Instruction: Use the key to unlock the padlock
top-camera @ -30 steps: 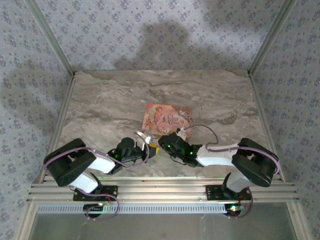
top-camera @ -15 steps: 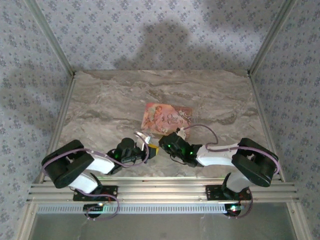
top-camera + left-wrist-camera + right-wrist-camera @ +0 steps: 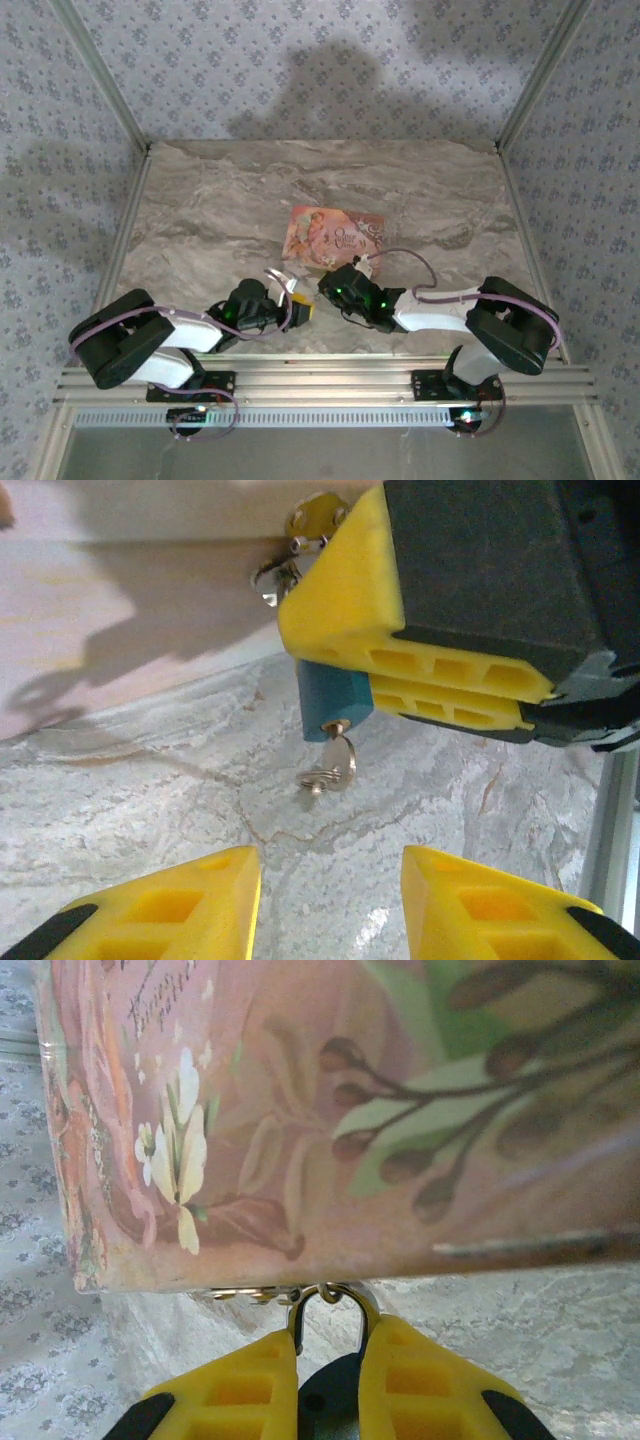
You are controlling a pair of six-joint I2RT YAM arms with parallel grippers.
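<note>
Where the two arms meet over the near middle of the table (image 3: pixel 220 210), the overhead view puts the left gripper (image 3: pixel 287 300) and right gripper (image 3: pixel 325 285) almost nose to nose, just in front of a flowered box (image 3: pixel 335 237). The jaw gaps are too small to judge from up there.

The left wrist view supplies the detail. The right gripper's yellow fingers (image 3: pixel 340 610) clamp the blue padlock (image 3: pixel 333 695), held above the table with its keyhole end towards the camera. The key (image 3: pixel 338 760) sits in that keyhole, its ring (image 3: pixel 318 778) dangling. The left jaws stand apart with nothing between them, short of the key. To turn it well, I judge, they should advance, close flat on the key's head rather than the ring, and rotate about the key's own line while the right holds firm.

The right wrist view adds the far side: a metal loop (image 3: pixel 332 1298), probably the shackle, pokes out between narrow jaws, close to the box's side.
</note>
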